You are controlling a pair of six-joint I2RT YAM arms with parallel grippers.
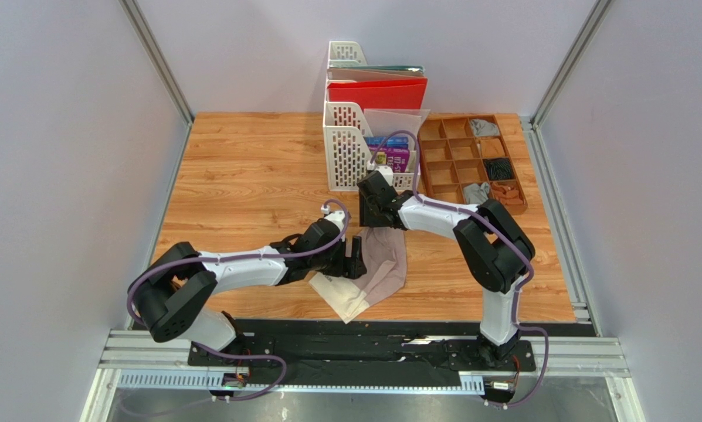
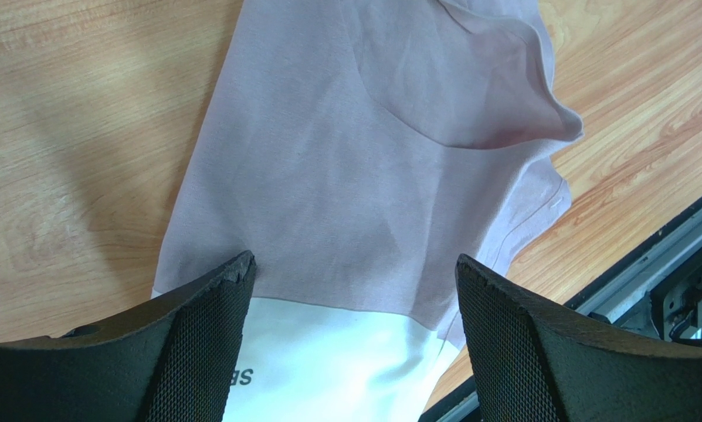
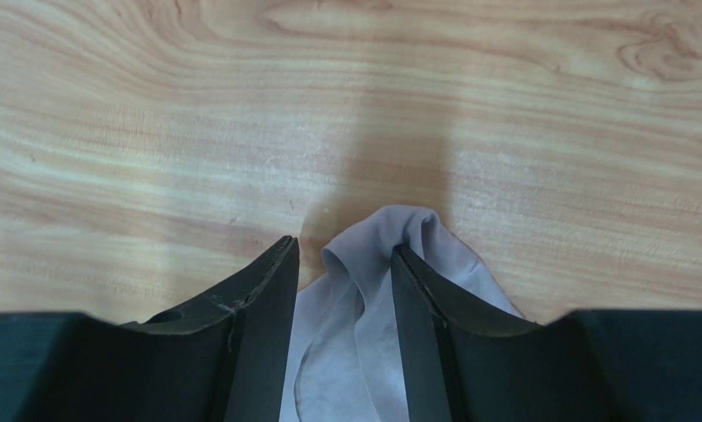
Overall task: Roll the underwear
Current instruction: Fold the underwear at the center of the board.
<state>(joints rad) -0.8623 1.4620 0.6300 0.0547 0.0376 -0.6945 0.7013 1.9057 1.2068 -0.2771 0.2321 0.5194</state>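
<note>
While left end effector [image 2: 354,268] hovers apart, right end effector [image 3: 345,251], arm folded, pinches underwear [image 2: 345,149]

Soft, matt pinkish cloth of the underwear [image 2: 345,167], its cream band [image 2: 328,369] smoother, between dimpled matt black fingers [image 2: 196,352] of the left gripper [image 2: 354,264]; table [image 2: 81,132] ahead, faintly glossy wood grain.

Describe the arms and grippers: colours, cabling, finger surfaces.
The left arm and right arm both have white link shells with bulky black joints, and a purple cable loops along each. The left gripper and right gripper carry black wedge-shaped fingers; the left's pads show a fine dimpled grid.
</note>
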